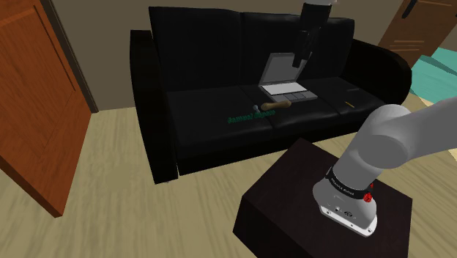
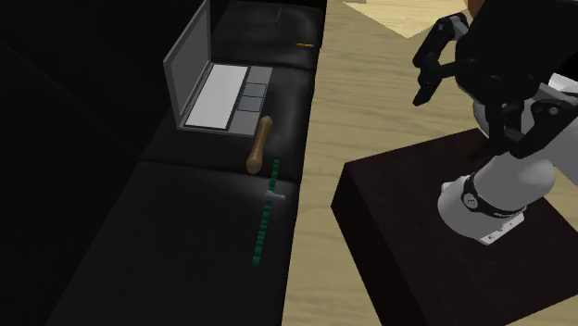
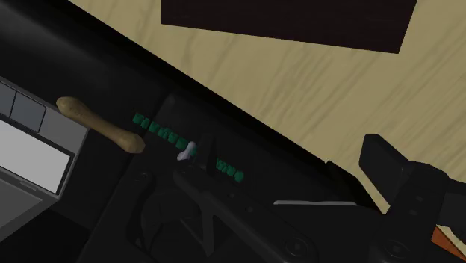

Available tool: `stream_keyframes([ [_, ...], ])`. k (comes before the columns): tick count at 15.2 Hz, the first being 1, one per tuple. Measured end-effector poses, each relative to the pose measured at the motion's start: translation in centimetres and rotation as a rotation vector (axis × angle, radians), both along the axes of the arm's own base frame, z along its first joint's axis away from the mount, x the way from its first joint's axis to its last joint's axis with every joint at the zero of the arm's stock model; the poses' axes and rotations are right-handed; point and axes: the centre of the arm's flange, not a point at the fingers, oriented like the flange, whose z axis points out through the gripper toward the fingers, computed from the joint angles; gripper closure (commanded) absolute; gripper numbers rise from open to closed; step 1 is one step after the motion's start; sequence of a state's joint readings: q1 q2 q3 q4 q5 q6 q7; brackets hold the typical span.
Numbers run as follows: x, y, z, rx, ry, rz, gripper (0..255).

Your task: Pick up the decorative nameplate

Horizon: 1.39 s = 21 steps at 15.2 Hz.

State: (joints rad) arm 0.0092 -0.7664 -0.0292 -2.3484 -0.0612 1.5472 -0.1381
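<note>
Eyes on the nameplate (image 3: 187,146) now: thin strip of small teal-green letters, w/ a tiny white bit approx. mid-length. Lying flat on the black sofa (image 1: 212,128) seat, close to the front edge and running along it. One end just beside the end of a tan stick (image 3: 101,125). Open grey laptop (image 2: 218,88) further back on the seat, past the stick. Over to the gripper (image 2: 421,81): up in the air, well apart from the nameplate. In the shoulder view, pointing down, seen against the sofa back just right of the laptop's screen. Can't tell how wide the jaws stand, too dark. Gripping nothing, touching nothing. Dark box stand (image 1: 293,201) on wood floor (image 1: 110,183), in front of the sofa.
</note>
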Motion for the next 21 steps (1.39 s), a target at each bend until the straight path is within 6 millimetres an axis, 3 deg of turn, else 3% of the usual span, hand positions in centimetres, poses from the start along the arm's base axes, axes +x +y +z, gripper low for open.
stream_keyframes([
  [3, 0.7, -0.4, -1.3, -0.003, -0.003, -0.016, 0],
  [21, 12.6, -7.0, -19.5, -0.046, -0.071, -0.247, 0],
])
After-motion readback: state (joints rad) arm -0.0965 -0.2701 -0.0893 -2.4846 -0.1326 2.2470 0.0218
